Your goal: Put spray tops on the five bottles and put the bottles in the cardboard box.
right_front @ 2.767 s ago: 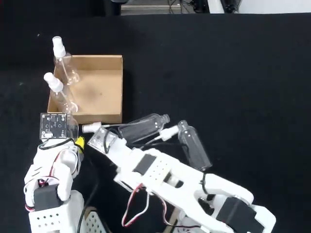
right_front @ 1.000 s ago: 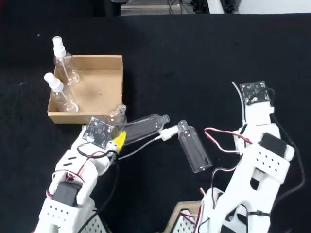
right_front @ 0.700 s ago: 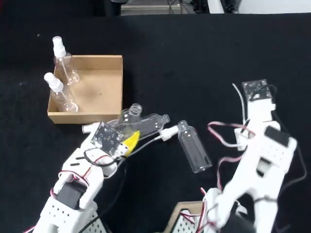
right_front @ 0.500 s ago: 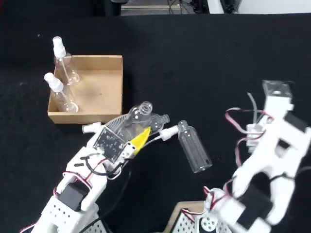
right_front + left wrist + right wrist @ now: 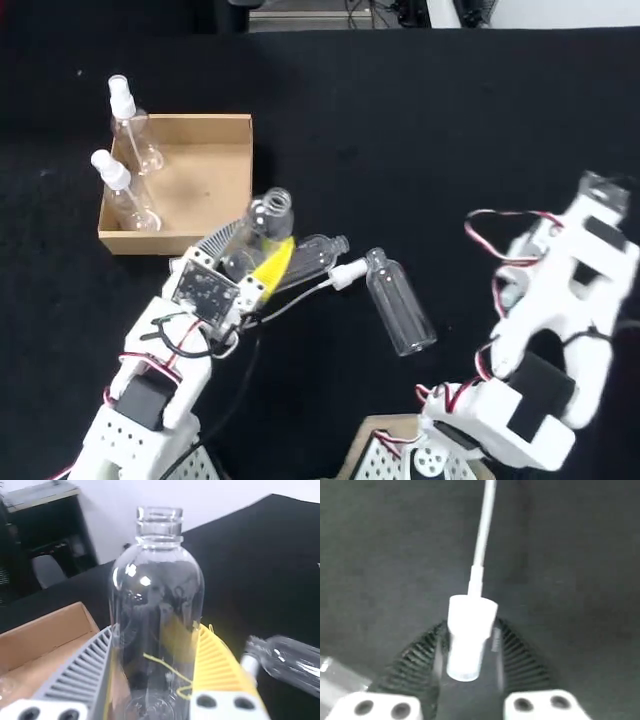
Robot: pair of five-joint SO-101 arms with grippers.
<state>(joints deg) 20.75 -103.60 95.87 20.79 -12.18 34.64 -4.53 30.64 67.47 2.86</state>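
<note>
My left gripper [image 5: 265,232] is shut on a clear open-necked bottle [image 5: 268,212], held off the table just in front of the cardboard box [image 5: 215,185]. In the left wrist view the bottle [image 5: 157,610] stands upright between the grey finger [image 5: 80,680] and the yellow finger [image 5: 220,670]. My right gripper [image 5: 603,190] is low over the table at the far right. It is opening around a white spray top [image 5: 470,635] whose thin tube [image 5: 485,520] points away from the wrist. Two capped bottles [image 5: 125,120] lean at the box's left wall.
Two more clear bottles lie on the black table: one [image 5: 315,252] right beside the left gripper, another [image 5: 400,300] to its right. A loose spray top [image 5: 347,272] lies between them, its tube trailing toward the left arm. The lying bottle [image 5: 290,662] shows past the yellow finger.
The left arm has picked the bottle up from beside the box and turned it neck-up. The right arm has swung out to the right and risen.
</note>
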